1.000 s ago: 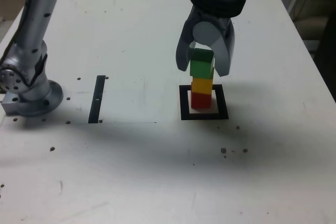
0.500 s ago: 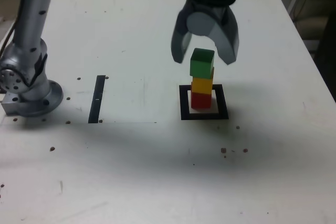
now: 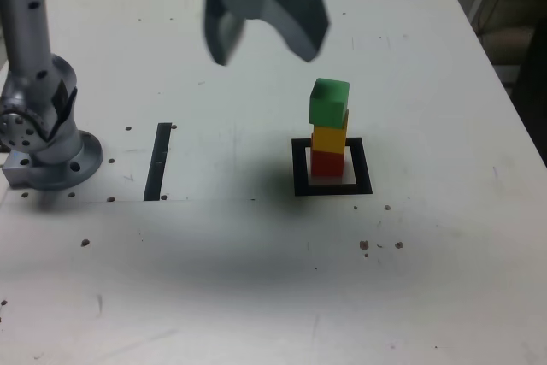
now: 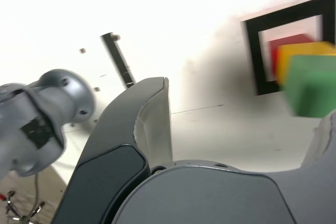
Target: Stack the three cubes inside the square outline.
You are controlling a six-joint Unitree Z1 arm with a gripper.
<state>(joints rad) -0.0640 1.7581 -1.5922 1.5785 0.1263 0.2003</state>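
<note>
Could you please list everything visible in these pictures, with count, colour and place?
green cube: one, green, top of the stack, sitting slightly askew on the yellow one
yellow cube: one, yellow, middle of the stack
red cube: one, red, bottom of the stack, inside the outline
square outline: one, black frame with a pale centre, on the table
black strip: one, black, narrow, to the exterior view's left of the outline
table: one, white, with small dark specks
arm base: one, silver, at the exterior view's left edge
gripper: one, dark grey, open and empty, above the table, up and to the exterior view's left of the stack
</note>
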